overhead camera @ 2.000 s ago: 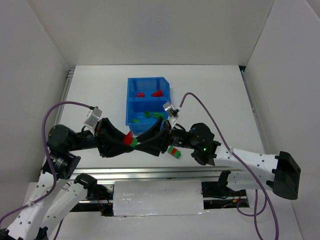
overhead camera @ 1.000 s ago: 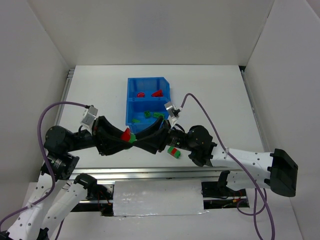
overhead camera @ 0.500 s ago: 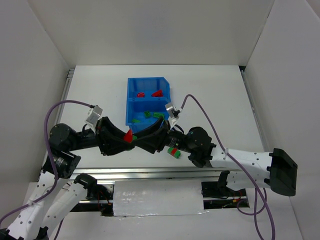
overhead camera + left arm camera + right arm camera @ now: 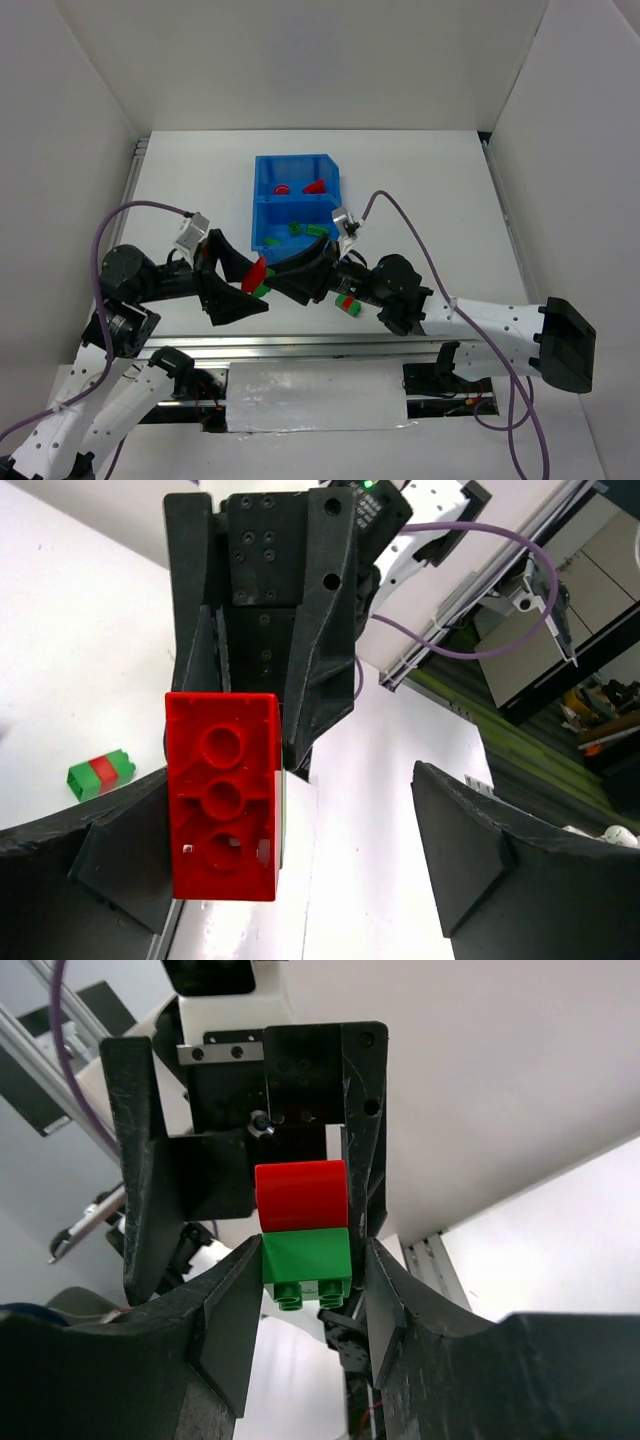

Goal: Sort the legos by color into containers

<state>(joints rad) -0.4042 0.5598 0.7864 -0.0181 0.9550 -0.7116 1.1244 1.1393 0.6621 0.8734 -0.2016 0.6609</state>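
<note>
pair: red brick [image 4: 222, 795] stacked on green brick [image 4: 305, 1257], aloft just short of the blue bin [image 4: 256, 200]
right gripper [image 4: 305, 1272]: clamped on the green half
left gripper [image 4: 295, 860]: jaws wide apart, red half between them, nearer one finger
axis: the stack points from the right jaws into the left ones
next: the left jaws likely need to close squarely on red

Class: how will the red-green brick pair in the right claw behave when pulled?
Probably stiff: the brick pair shows square edges in the right claw. It may split at the colour seam. Likely light: tiny beside the bin.
</note>
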